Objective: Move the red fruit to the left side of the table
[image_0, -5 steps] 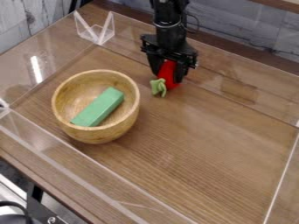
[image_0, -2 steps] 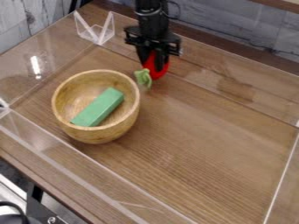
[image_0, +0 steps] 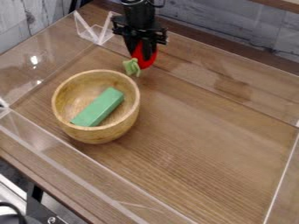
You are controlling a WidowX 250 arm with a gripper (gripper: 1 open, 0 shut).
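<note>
Camera view: gripper (image_0: 142, 58) pointing down at rear of table (image_0: 211, 149), jaws clamped on red fruit (image_0: 145, 59), green leafy stem (image_0: 132, 67) sticking out lower left. Fruit sits just beyond wooden bowl (image_0: 70, 124) rim. Green block (image_0: 98, 106) lying inside bowl. Clear acrylic walls (image_0: 35, 63) edge tabletop.

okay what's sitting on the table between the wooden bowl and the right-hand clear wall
Nothing: in the camera view the stretch of table from the wooden bowl to the right-hand clear wall is bare wood grain.
</note>
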